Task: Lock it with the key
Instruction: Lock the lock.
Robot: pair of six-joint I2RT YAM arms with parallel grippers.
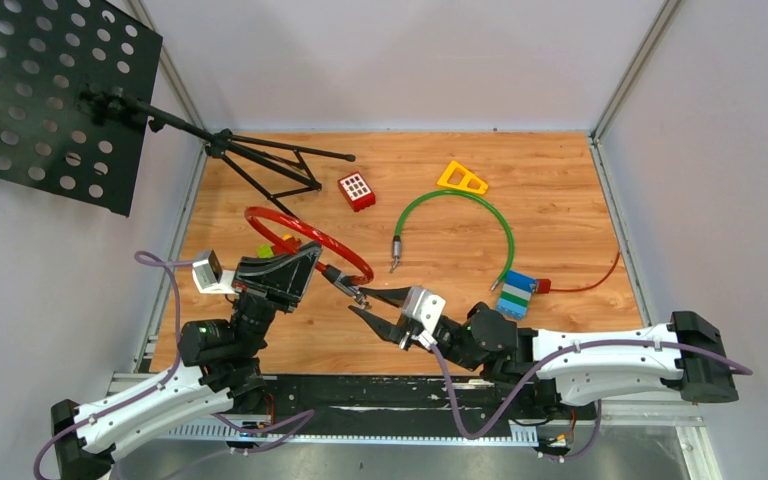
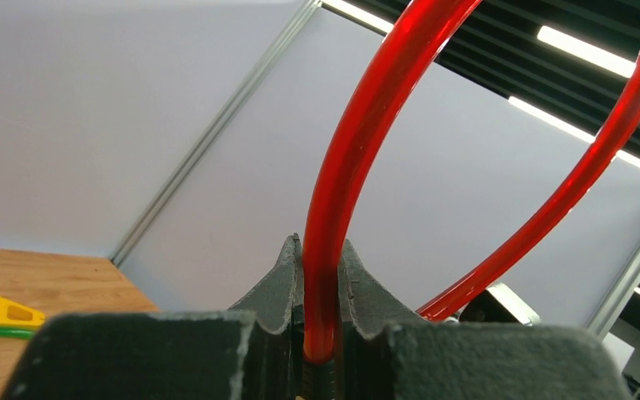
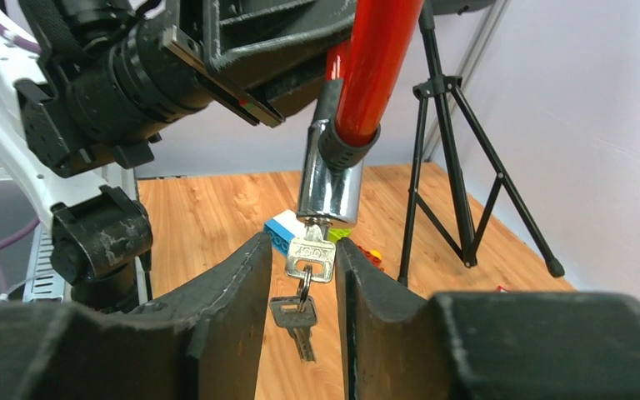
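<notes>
A red cable lock [image 1: 310, 235] is held up off the table, and my left gripper [image 1: 305, 262] is shut on its red cable [image 2: 358, 142]. The left fingers [image 2: 283, 275] pinch the cable where it ends in a black sleeve. In the right wrist view the chrome lock cylinder [image 3: 329, 179] hangs from the cable with a key [image 3: 310, 258] stuck in its underside. A second key [image 3: 293, 317] dangles from it on a ring. My right gripper [image 3: 302, 242] stands open with its jaws on either side of the key head, a small gap showing on the left.
A black music stand [image 1: 50, 95] on a tripod [image 1: 280, 165] fills the back left. On the wood lie a green cable [image 1: 460, 200], a yellow triangle [image 1: 462, 178], a red block [image 1: 356, 190], stacked blue and green bricks [image 1: 516, 293] and a thin orange wire [image 1: 590, 285].
</notes>
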